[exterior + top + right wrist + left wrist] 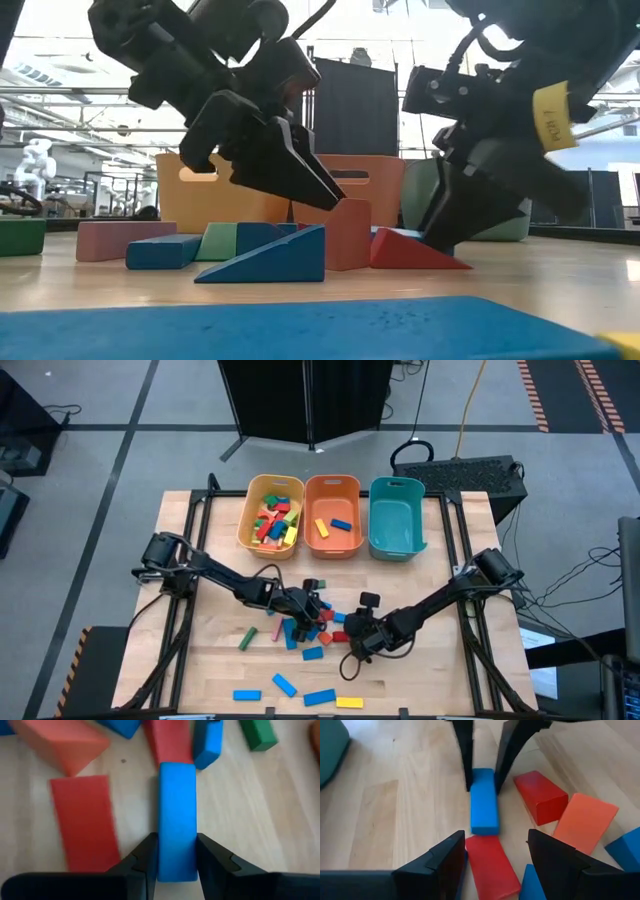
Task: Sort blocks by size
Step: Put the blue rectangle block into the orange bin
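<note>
Blue bar block clamped between right gripper jaws; left gripper jaws spread wide, empty.

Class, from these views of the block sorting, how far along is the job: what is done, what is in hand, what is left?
Done: the yellow bin holds many blocks, the orange bin two; the teal bin looks empty. In hand: the right gripper has its fingers closed on a blue bar lying in the central pile; the left gripper hovers open beside it. Left: the pile and scattered blocks along the near edge.
</note>
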`<state>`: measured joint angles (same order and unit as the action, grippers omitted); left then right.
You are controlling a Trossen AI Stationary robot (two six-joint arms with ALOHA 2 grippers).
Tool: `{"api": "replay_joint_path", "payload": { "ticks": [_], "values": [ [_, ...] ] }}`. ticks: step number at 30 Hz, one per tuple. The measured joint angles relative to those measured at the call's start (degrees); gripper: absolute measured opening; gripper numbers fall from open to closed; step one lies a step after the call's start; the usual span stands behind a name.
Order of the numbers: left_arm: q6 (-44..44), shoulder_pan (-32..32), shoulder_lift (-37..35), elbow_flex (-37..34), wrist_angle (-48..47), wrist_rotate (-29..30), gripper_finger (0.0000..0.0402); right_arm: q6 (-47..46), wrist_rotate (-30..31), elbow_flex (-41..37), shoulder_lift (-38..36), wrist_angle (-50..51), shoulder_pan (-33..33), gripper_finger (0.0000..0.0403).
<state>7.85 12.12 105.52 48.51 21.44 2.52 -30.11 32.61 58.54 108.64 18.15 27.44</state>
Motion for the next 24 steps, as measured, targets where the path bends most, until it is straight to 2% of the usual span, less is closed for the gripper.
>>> {"api": "replay_joint_path", "payload": {
  "ticks": [6, 14, 17, 24],
  "values": [
    [0.2, -0.1, 0.1, 0.0, 2.4, 2.2, 0.0219, 0.4, 2.2, 0.0, 0.0, -1.4, 0.0, 0.0096],
    [0.4, -0.1, 0.1, 0.0, 4.3, 2.7, 0.0219, 6.9, 5.0, 0.0, -0.1, -10.1, 0.0, 0.0096],
    [0.2, -0.1, 0.1, 0.0, 4.0, 2.7, 0.0219, 7.0, 8.4, 0.0, -0.1, -10.2, 0.0, 0.0096],
    [0.0, -0.1, 0.1, 0.0, 3.8, 2.3, 0.0219, 6.9, 9.4, 0.0, -0.2, -10.2, 0.1, 0.0096]
  ]
}}
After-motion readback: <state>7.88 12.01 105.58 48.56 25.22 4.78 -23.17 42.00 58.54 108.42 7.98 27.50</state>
